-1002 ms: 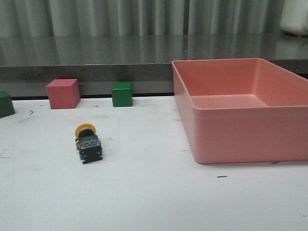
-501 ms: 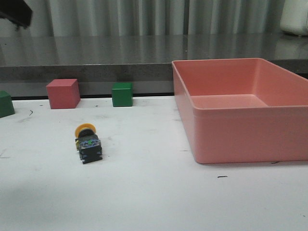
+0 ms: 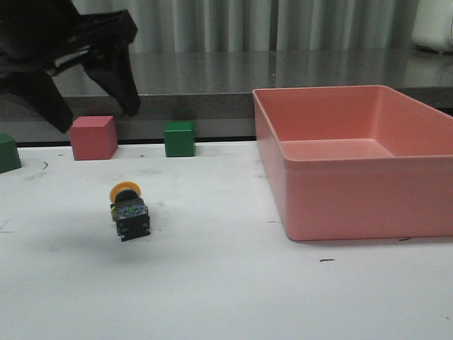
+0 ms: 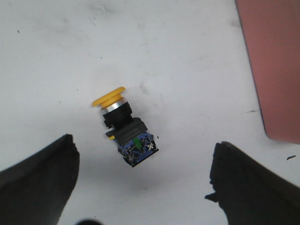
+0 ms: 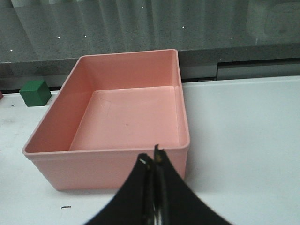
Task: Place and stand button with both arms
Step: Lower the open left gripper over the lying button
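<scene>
Left tool (image 3: 92, 117) is hanging spread wide over the desk's (image 3: 226, 297) left half, fingers apart w/ nothing between them — probably lining up to straddle the button (image 3: 129, 211) below. In the left wrist view the button (image 4: 123, 127) is sitting between the two dark fingers (image 4: 35, 183), untouched. It's lying on its side, yellow cap pointing toward the far edge, so it's needing to be tipped upright. Right tool (image 5: 153, 187) is pinched closed on nothing, facing the pink bin (image 5: 112, 112) — apparently waiting its turn.
</scene>
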`<action>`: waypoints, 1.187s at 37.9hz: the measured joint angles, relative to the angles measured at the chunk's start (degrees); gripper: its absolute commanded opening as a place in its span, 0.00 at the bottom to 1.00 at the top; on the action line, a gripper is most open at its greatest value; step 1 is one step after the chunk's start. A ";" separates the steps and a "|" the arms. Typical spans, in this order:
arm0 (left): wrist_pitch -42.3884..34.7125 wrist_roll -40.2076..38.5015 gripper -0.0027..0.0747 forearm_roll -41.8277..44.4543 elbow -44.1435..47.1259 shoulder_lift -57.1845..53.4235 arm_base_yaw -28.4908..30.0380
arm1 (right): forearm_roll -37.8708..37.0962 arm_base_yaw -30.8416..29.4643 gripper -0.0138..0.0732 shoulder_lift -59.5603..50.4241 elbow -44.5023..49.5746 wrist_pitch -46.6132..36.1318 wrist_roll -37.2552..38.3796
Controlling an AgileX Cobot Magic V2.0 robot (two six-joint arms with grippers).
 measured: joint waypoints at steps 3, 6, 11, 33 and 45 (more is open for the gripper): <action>3.59 -1.43 0.74 -0.12 -3.26 4.21 0.00 | 0.00 0.00 0.08 0.00 0.00 0.00 0.00; 6.77 -3.09 0.74 -0.12 -6.19 8.24 0.37 | 0.00 0.00 0.08 0.00 0.00 0.00 0.00; 11.86 -5.67 0.74 -0.12 -10.44 13.66 1.39 | 0.00 0.00 0.08 0.00 0.00 0.00 0.00; 23.98 -7.41 0.73 -2.96 -26.19 30.86 2.07 | 0.00 0.00 0.08 0.00 0.00 -0.10 0.00; 27.55 -7.41 0.44 -3.06 -29.09 33.99 2.32 | 0.00 0.00 0.08 0.00 0.00 -0.10 0.00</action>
